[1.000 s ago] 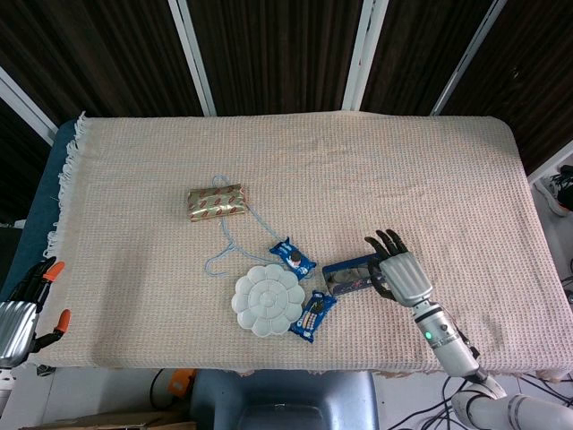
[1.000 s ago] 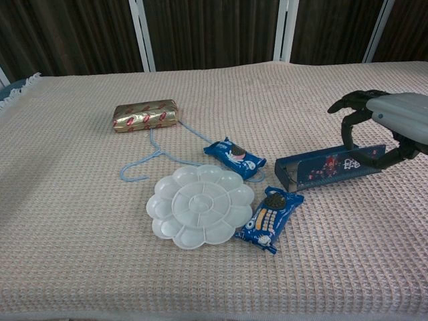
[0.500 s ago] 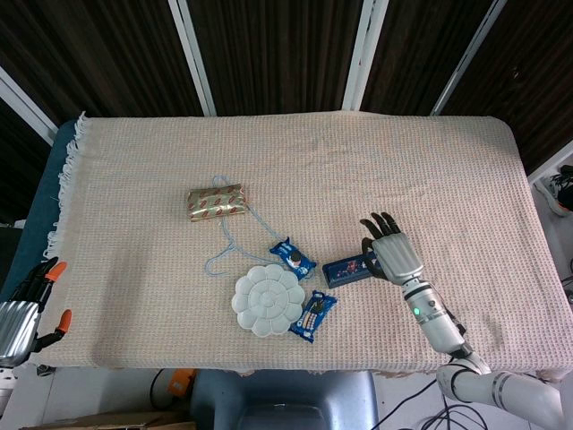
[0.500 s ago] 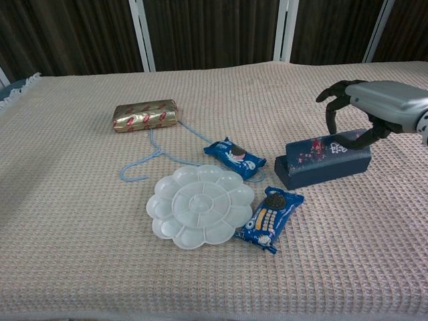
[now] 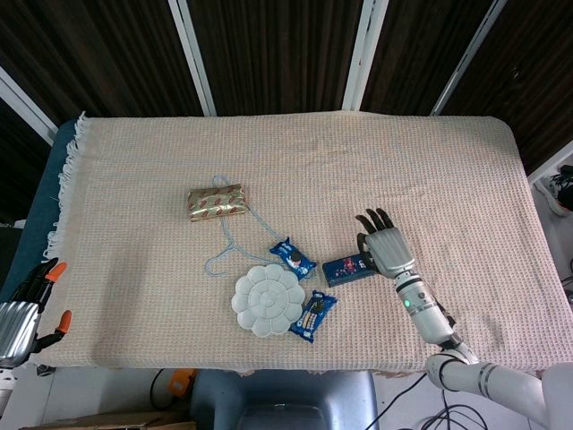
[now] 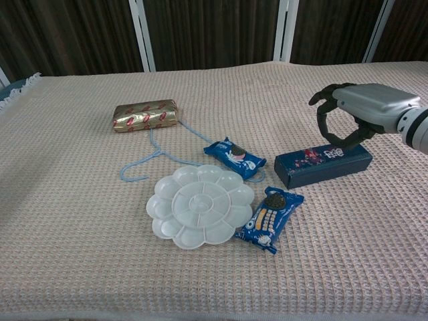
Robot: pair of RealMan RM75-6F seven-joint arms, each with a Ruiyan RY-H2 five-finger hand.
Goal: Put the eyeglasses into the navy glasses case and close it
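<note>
Chest view alone shows right hand [image 6: 351, 114] clear above shut case [image 6: 323, 164].

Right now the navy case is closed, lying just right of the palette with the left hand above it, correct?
Not quite: it is the right hand above the case, as the chest view shows. The case is closed and lies right of the palette.

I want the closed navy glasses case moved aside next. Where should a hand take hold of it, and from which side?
Probably from above, across the middle of the navy glasses case, fingers on one long side and thumb on the other. It lies flat and shut, a long narrow box, so the short span suits a grasp. The right hand is just above it; the cookie packet sits near its left end.
</note>
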